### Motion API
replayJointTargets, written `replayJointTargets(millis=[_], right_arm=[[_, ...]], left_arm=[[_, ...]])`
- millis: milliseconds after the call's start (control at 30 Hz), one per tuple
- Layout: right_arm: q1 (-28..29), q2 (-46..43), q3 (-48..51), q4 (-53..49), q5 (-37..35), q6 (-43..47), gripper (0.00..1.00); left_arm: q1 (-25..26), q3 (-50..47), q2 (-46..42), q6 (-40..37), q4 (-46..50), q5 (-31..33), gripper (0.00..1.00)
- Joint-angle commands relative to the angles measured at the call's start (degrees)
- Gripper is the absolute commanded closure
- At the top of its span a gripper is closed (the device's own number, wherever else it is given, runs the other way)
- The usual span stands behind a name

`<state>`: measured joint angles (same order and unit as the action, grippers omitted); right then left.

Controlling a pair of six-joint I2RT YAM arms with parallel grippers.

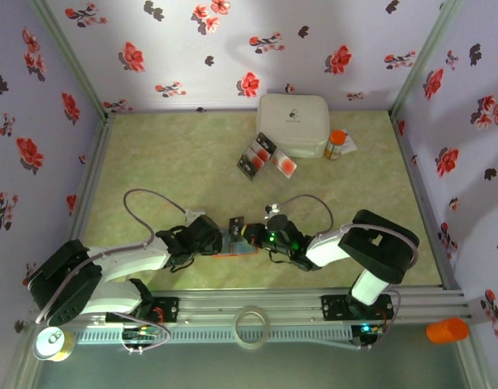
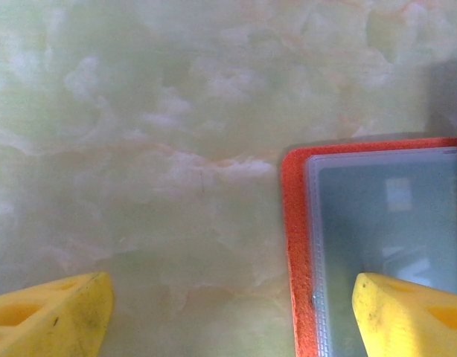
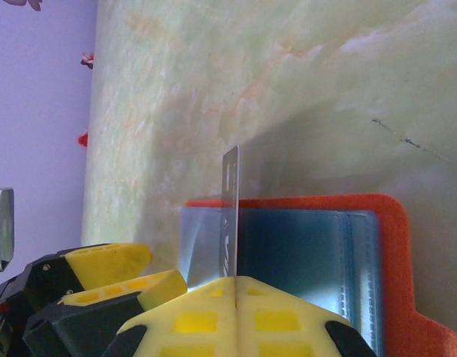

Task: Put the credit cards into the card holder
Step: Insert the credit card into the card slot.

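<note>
The right tool (image 3: 234, 286) is closed on a dark card (image 3: 230, 212) above the open holder (image 3: 385, 223) on the surface (image 2: 176, 149). The left tool (image 2: 232, 312), partly cut off, stands wide open across its edge, holding nothing.

Five credit cards (image 1: 284, 164) are showing in all: four are lying loose, two dark and two white-and-red, and a fifth card (image 3: 230, 201) is standing on edge over the one orange card holder (image 2: 295, 245). One white box (image 1: 294, 124), one orange-capped bottle (image 1: 337, 144), one tape ring (image 1: 251, 324), one orange cup (image 1: 446, 330) and one round tin (image 1: 50, 343) are sitting around. Two arms are reaching in, the left arm (image 1: 127, 259) and the right arm (image 1: 371, 243).
</note>
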<state>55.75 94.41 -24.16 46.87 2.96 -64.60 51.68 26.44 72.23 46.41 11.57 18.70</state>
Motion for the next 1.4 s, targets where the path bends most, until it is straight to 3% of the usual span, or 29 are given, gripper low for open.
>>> replayJointTargets(millis=[0,1367], right_arm=[[0.6,0.4,0.4,1.0,-0.5,-0.1,1.00],[3.7,-2.5,0.6,-8.6,-1.7,0.2,1.00]], left_arm=[[-0.2,-1.3,-0.2,1.5,1.6,-0.4,0.15],[-0.3,-1.3,0.4,1.7,1.1,-0.4,0.16]])
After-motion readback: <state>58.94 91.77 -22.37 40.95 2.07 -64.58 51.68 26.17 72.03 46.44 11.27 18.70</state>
